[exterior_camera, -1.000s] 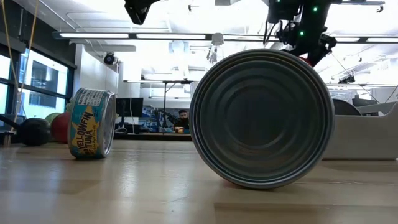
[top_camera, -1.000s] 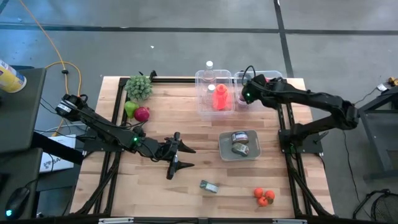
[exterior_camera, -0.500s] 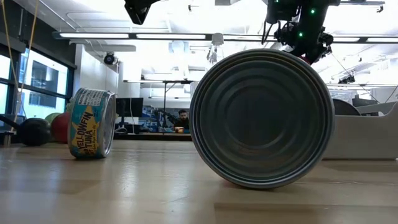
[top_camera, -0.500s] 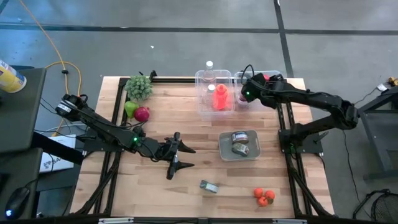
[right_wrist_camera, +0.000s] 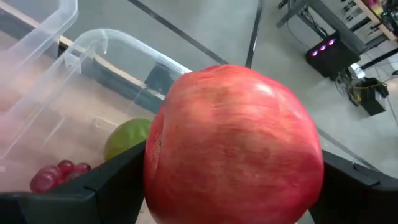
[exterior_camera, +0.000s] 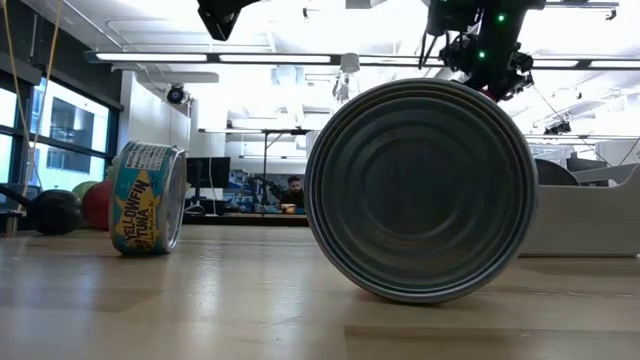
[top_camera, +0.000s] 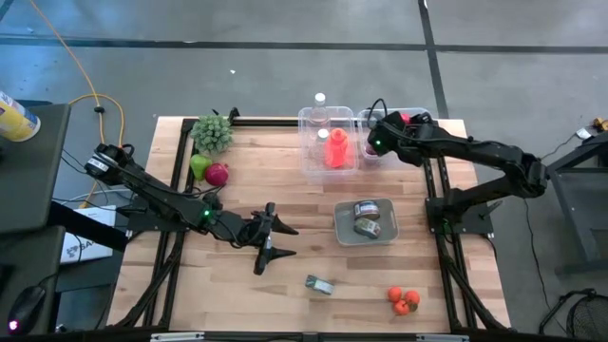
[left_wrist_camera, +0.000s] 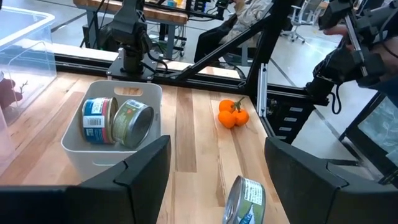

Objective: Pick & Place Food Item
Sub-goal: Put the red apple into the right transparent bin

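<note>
Pomegranate [right_wrist_camera: 233, 146] round, no clear long axis, clamped between right gripper [top_camera: 397, 122] fingers above clear bin [top_camera: 404, 116], left gripper [top_camera: 271, 239] spread apart, empty, mid-table.

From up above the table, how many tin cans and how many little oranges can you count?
Tin cans: 3 (one loose on the table, two in the tray)
Oranges: 3 (bunched together near the table's front right corner)
Total: 6
</note>
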